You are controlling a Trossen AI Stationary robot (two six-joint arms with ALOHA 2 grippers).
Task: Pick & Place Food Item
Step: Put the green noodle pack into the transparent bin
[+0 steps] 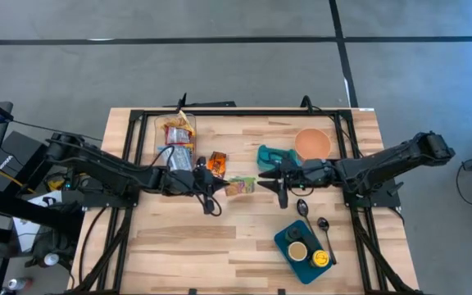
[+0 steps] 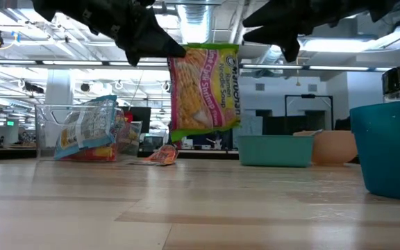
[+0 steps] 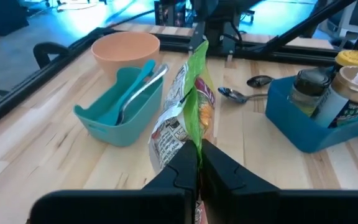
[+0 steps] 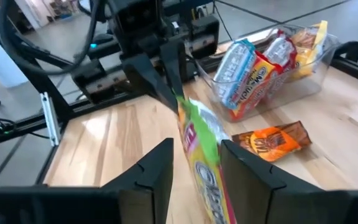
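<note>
Your left gripper [image 1: 220, 188] has its fingers [image 3: 179, 171] clamped tight on one edge of the noodle packet [image 2: 203, 89], which hangs upright in the air above the surface [image 1: 220, 246], just beside the orange snack wrapper [image 1: 217, 163] lying on the wood. Your right gripper [image 1: 267, 181] reaches in from the far side of that packet with its fingers [image 4: 157, 171] parted, both just short of the packet's other edge. The clear bin of snacks [image 1: 176, 135] sits beyond the wrapper, and the teal tray [image 1: 273, 155] and orange bowl [image 1: 312, 143] lie behind your right gripper
</note>
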